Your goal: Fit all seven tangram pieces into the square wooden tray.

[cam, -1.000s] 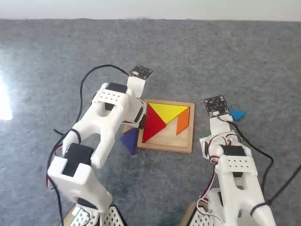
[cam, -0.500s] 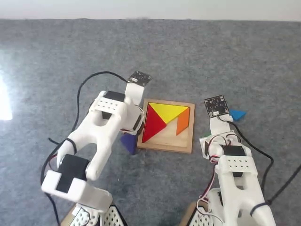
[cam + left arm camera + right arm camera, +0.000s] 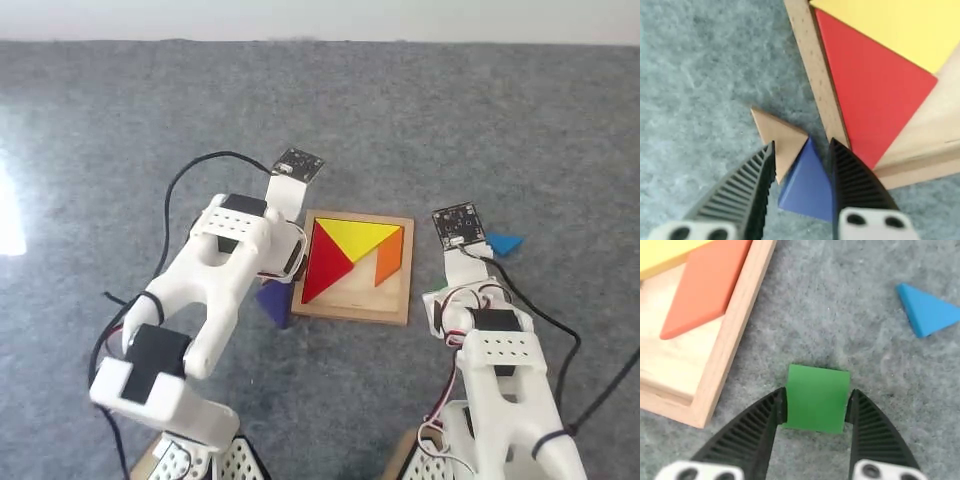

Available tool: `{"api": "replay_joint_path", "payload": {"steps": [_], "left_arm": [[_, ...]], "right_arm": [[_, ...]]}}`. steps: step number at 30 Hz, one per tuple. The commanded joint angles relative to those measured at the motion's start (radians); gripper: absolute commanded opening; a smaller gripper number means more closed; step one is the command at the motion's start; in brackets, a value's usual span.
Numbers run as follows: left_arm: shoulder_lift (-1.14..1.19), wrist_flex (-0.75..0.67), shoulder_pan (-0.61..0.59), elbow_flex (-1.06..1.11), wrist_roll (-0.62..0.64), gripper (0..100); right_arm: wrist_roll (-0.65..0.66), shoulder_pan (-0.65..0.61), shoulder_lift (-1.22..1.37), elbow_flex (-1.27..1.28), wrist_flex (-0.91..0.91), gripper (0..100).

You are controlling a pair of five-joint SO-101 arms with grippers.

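Tray (image 3: 350, 312) partly filled. Left gripper (image 3: 802, 145), narrowly open, straddles dark-blue triangle (image 3: 807, 185); right gripper (image 3: 816, 396) clamps green square (image 3: 817, 390) between jaws. Likely next: lift square, carry into tray's bare area.

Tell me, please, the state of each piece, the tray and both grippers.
tray, partly filled
yellow triangle, in tray
red triangle, in tray
orange piece, in tray
dark blue triangle, beside tray
tan triangle, on table
green square, gripped beside tray
light blue triangle, loose on table
left gripper, open around dark blue triangle
right gripper, shut on green square
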Motion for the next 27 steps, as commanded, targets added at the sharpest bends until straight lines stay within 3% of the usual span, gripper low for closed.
{"api": "replay_joint_path", "payload": {"steps": [1, 17, 27], "left_arm": [[0.066, -0.011, -0.021, -0.045, 0.014, 16], [0.064, 0.025, -0.118, -0.071, 0.003, 15], [-0.169, 0.077, -0.245, -0.077, -0.038, 14]], "right_arm": [[-0.005, -0.005, -0.033, -0.006, -0.019, 20.2], [-0.005, -0.004, -0.033, -0.006, -0.019, 20.2], [-0.005, -0.005, -0.033, -0.006, -0.019, 20.2]]}}
